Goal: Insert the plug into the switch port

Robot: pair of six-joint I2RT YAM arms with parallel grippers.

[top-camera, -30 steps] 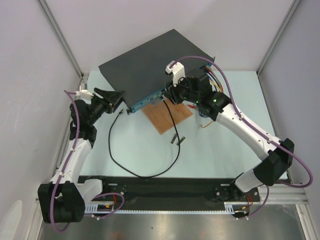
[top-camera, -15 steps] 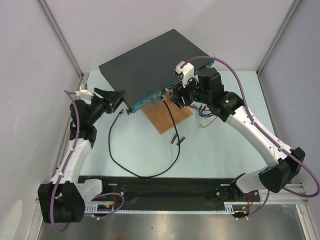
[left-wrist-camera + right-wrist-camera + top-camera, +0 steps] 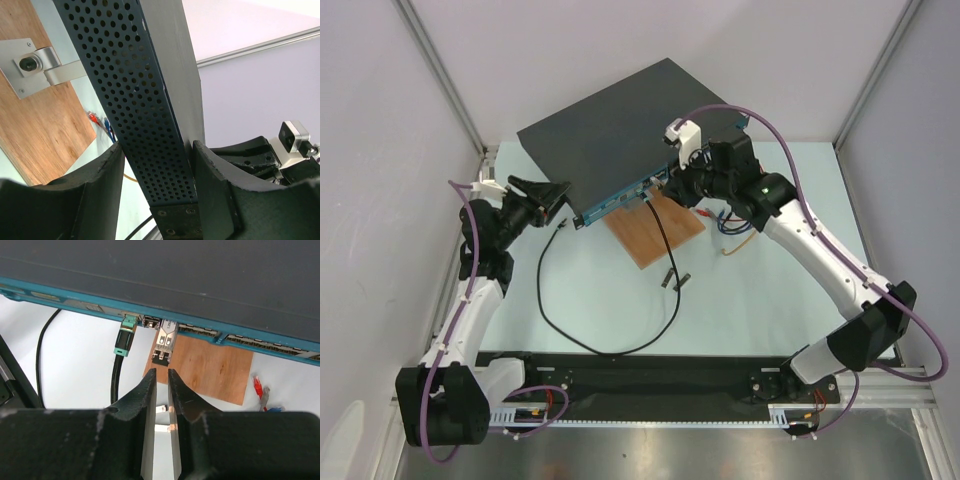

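Observation:
The switch (image 3: 620,120) is a flat black box with a teal front face (image 3: 100,302), lying at an angle at the back. A silver plug (image 3: 165,342) sticks out of one of its front ports. Beside it a black cable's teal-tabbed plug (image 3: 125,337) sits in the neighbouring port. My right gripper (image 3: 161,371) hovers just in front of the silver plug. Its jaws are nearly together and nothing is between them. My left gripper (image 3: 157,145) straddles the switch's left corner (image 3: 150,125), with the perforated side panel between its fingers.
A brown wooden board (image 3: 655,232) lies under the switch's front edge, with a metal bracket (image 3: 35,70) on it. Two small silver modules (image 3: 672,278) lie on the table near the black cable (image 3: 560,320). Red and blue cable ends (image 3: 259,389) lie to the right.
The right gripper drew back from the switch face, opened wide, then closed to a narrow gap and returned toward the silver plug. The left arm and the switch have not moved.

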